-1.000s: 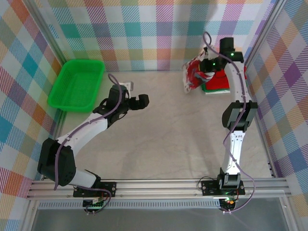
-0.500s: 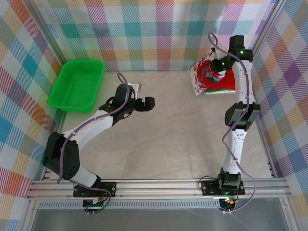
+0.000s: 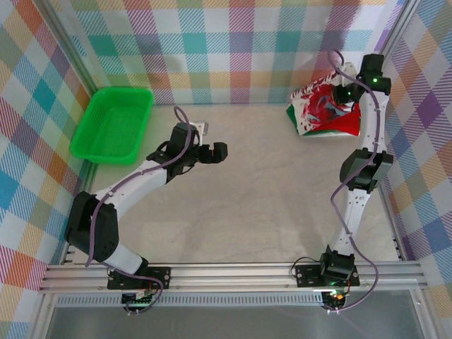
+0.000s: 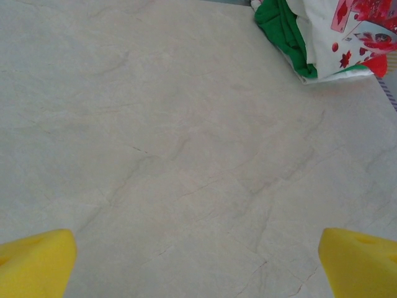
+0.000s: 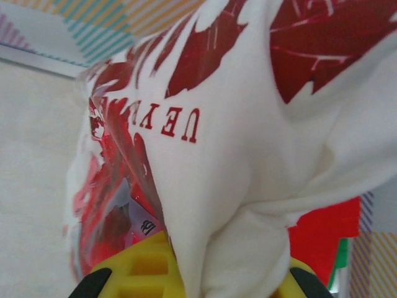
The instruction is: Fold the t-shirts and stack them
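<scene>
The white t-shirt, printed with red and dark graphics, hung bunched from my right gripper at the far right corner of the table. It draped over a folded red t-shirt, a folded green t-shirt and a folded white t-shirt stacked beneath it; I could not tell whether it rested on them. In the right wrist view the two yellow pads were pinched narrow on a thick fold of the white cloth, with red lettering upside down above them and a patch of the red tee at lower right. I judged the shirt was held there so it could be set onto the pile as the top layer. It looked crumpled rather than squarely folded, so it probably needed tidying once down. The left gripper hovered over bare table left of centre, well apart from the clothes, with its jaws spread wide and holding nothing. Its wrist view showed one yellow fingertip in each lower corner and the pile beyond at the far right. I judged it was parked there to keep clear of the placing arm yet within reach to help. A green tray sat at the far left, well apart from the shirts. By my count there were four t-shirts (two white, one red, one green), two grippers and one tray.
</scene>
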